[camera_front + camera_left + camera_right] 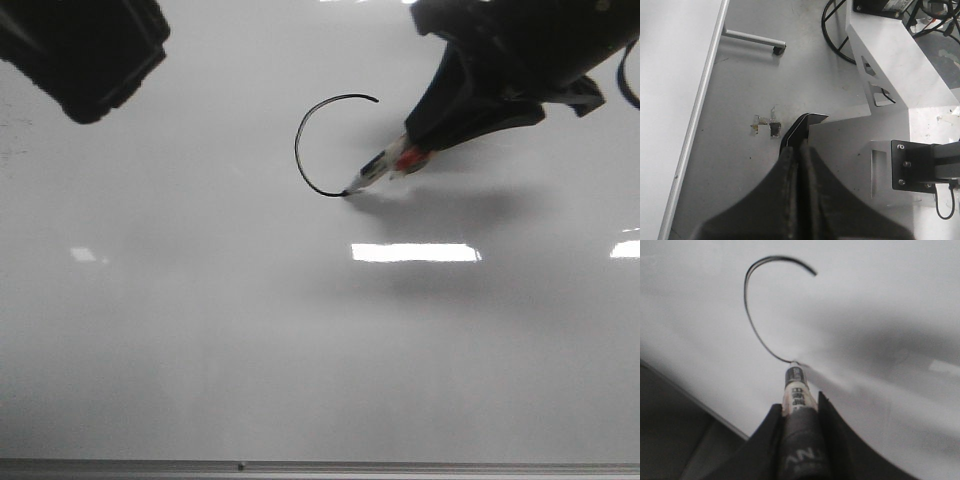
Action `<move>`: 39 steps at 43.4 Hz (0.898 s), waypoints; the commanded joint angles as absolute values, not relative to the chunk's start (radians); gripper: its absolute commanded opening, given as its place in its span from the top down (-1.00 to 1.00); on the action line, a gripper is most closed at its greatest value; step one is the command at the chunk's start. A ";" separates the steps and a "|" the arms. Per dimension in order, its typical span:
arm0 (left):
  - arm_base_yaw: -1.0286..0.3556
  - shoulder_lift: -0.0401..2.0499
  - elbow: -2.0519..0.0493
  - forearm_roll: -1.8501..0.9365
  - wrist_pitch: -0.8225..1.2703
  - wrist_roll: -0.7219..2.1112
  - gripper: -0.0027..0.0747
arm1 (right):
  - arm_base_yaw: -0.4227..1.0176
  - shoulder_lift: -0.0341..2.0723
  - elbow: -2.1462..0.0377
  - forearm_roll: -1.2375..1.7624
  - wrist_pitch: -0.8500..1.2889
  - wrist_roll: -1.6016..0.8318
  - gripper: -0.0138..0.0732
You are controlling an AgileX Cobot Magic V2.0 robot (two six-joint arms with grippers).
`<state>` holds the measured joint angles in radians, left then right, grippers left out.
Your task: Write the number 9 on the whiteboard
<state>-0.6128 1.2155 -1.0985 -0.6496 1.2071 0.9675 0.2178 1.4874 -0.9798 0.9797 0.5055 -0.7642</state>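
The right gripper [425, 140] pinched a marker [385, 167], its tip touching the whiteboard [200, 330]. Just past the tip lay the number 9 [300, 150], only a half-round curve so far. The loop needed closing and the tail was missing. The left gripper [801, 155] was pressed together, away from the board.

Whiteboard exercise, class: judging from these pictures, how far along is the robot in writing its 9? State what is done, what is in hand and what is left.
Done: an open curved arc, the left side of the number 9, is drawn on the whiteboard. In hand: the right gripper holds the marker, its tip at the arc's lower end. Left: closing the loop and drawing the straight tail. The left gripper is shut and away from the writing.
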 commanded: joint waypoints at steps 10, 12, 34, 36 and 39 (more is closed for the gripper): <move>-0.621 1.194 -1.131 -0.706 1.193 0.966 0.98 | 0.169 1.411 -1.113 0.988 0.401 -0.774 0.82; -0.621 1.194 -1.131 -0.706 1.193 0.966 0.98 | 0.169 1.411 -1.122 0.988 0.399 -0.774 0.82; -0.621 1.194 -1.131 -0.706 1.193 0.966 0.98 | 0.176 1.441 -0.946 0.957 0.422 -0.774 0.82; -0.621 1.194 -1.131 -0.706 1.193 0.966 0.98 | 0.183 1.458 -0.901 0.957 0.395 -0.774 0.82; -0.621 1.194 -1.131 -0.706 1.193 0.966 0.98 | 0.195 1.488 -0.868 0.957 0.378 -0.774 0.82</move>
<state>-0.6128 1.2155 -1.0985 -0.6496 1.2071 0.9675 0.1883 1.4851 -0.8797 0.9525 0.4832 -0.7661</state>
